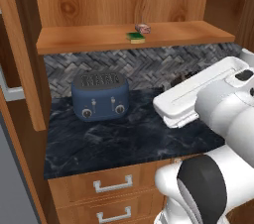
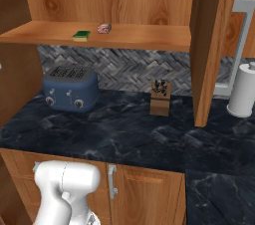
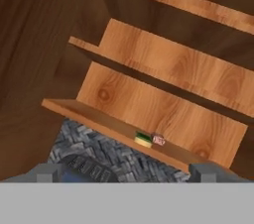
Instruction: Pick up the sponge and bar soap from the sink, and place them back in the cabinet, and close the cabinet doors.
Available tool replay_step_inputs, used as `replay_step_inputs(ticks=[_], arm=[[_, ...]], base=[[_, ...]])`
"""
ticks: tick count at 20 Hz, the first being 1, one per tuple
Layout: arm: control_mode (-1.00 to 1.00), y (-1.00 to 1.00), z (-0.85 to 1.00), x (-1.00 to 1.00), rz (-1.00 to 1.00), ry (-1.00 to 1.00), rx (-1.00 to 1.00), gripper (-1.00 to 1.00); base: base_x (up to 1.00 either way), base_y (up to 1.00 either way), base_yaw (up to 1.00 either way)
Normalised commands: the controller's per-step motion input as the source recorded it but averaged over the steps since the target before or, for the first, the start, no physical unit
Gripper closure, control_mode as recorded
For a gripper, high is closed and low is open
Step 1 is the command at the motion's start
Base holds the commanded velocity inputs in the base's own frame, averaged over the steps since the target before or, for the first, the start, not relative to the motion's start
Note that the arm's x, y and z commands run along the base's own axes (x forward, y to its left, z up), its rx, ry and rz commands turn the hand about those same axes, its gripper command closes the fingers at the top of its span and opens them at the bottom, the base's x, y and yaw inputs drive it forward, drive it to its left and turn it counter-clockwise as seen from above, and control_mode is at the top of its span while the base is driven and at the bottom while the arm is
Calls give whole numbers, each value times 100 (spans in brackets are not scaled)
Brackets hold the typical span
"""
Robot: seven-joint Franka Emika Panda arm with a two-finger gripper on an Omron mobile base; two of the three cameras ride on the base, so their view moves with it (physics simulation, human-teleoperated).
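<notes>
Two small things, green-and-yellow flat sponge [image 1: 135,36] and pinkish-red rounded bar soap [image 1: 143,28], sit close together but apart on the brown wooden cabinet's plank shelf [image 1: 89,38]; gripper [image 3: 127,174] released, empty.

Dark marble counter [image 2: 149,134], grey herringbone backsplash [image 2: 129,72] (wood drawers [image 1: 111,186] below)

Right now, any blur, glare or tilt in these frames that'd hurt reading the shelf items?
Left base view: flat even render light, no glare; sponge and bar soap small but distinct. Right base view: same soft light, faint sheen on the counter. Hand view: rolled, so the shelf runs diagonally; both items tiny and coarse.
</notes>
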Motion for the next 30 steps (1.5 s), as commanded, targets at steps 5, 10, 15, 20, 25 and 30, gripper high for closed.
replay_step_inputs(ticks=[5, 10, 15, 20, 25, 30], arm=[[-100, 9, 1, -62, 6, 0, -13, -100], [-100, 17, 0, -53, 7, 0, -20, -100], [-100, 28, 0, -43, 5, 0, -24, -100], [-100, 32, 0, -35, 0, 0, -25, -100], [-100, 45, 0, -34, 0, 0, -27, -100], [-100, 36, 1, -8, 0, 0, -24, -100]], base=[[0, 0, 0], [0, 0, 0], [0, 0, 0], [0, 0, 0], [0, 0, 0], [0, 0, 0]])
